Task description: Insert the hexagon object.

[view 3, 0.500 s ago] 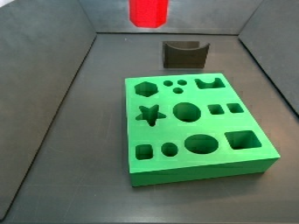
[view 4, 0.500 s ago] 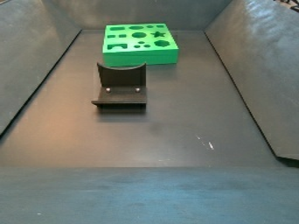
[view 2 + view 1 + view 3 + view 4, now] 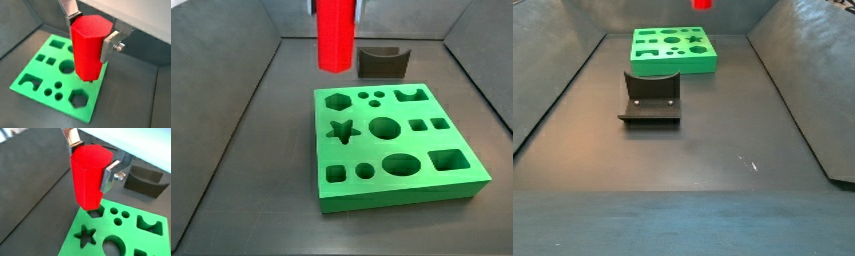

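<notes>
My gripper is shut on the hexagon object, a bright red faceted peg held upright between the silver fingers. It also shows in a wrist view and in a side view, where it hangs in the air above the far left part of the green block. The block's hexagonal hole lies below and slightly nearer than the peg's lower end. In a side view only the peg's tip shows at the upper edge, above the block.
A small dark grey curved holder stands behind the green block and shows large in a side view. Dark bin walls slope up on all sides. The block has several other shaped holes, such as a star.
The red peg has come down: before only its lower part showed at the upper edge of a side view, now much more of its length hangs above the block.
</notes>
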Controlling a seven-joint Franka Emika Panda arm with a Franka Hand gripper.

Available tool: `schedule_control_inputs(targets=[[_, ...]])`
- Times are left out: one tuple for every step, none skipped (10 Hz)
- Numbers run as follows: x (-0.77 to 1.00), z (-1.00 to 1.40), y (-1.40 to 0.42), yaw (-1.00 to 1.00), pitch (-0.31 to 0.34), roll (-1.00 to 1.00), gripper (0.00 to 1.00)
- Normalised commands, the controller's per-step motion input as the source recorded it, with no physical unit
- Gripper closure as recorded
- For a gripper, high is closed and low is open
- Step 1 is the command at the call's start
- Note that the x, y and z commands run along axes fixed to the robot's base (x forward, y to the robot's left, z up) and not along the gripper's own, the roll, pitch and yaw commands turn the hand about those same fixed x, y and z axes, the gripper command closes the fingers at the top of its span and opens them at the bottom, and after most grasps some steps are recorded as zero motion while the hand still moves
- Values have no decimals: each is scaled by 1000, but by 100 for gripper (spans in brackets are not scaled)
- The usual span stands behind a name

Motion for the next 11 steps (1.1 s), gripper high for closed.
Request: schedule_control_inputs(targets=[[100,-771,789,-26,-66,-163,100],[94,-780,683,-126,-70,-154,100],[11,-763,380,-374,-96,-141,100],[0,-800,-60,-126,-227,-39,100],[0,-566,-177,-74,0,-21,100],[-57,-403,-234,0,0,0,100],[-143,-460,-97,0,-101,0,100],[0,-429,-131,6,-106,61,100],[154,-554,-80,0,-31,91,100],[397,-646,-23,0,-21,113,100],[760,-643,-140,71,0,183,100]])
